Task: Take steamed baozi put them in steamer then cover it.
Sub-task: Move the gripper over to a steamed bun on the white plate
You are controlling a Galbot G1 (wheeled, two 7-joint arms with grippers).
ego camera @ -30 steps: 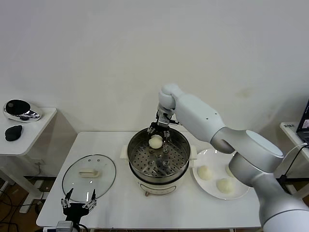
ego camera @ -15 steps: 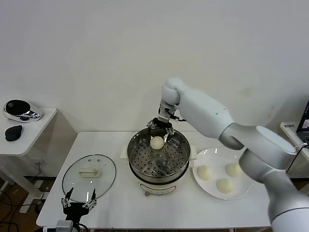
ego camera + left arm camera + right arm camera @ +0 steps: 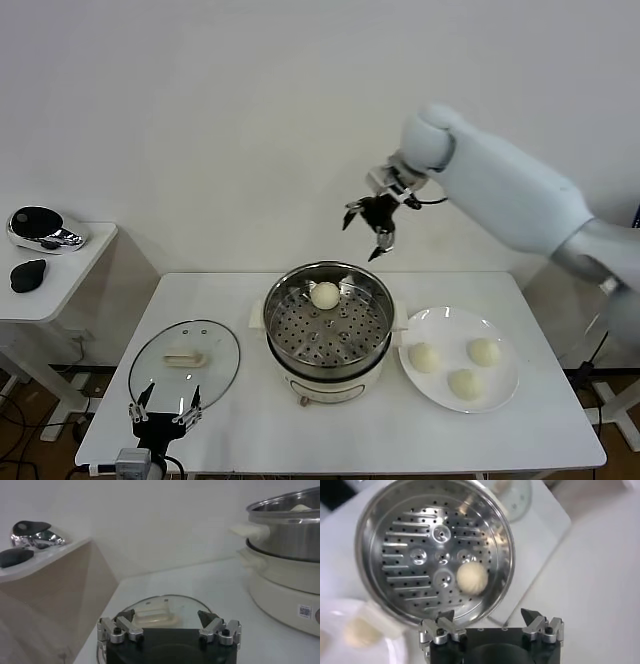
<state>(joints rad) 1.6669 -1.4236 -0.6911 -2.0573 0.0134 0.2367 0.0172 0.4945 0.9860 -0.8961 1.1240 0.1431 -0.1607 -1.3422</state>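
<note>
One cover [image 3: 185, 362] flat on table [image 3: 240, 300] far left, L gripper [image 3: 162, 412] parked at the near edge just beside it, fingers spread, holding nothing. I see 1 baozi [image 3: 324, 294] on the perforated tray at the back of steamer [image 3: 327, 330], mid-table. R gripper [image 3: 372, 226] is up in the air above steamer's rear-right, fingers spread and empty; 3 more baozi on white plate [image 3: 500, 395] just right of steamer.
</note>
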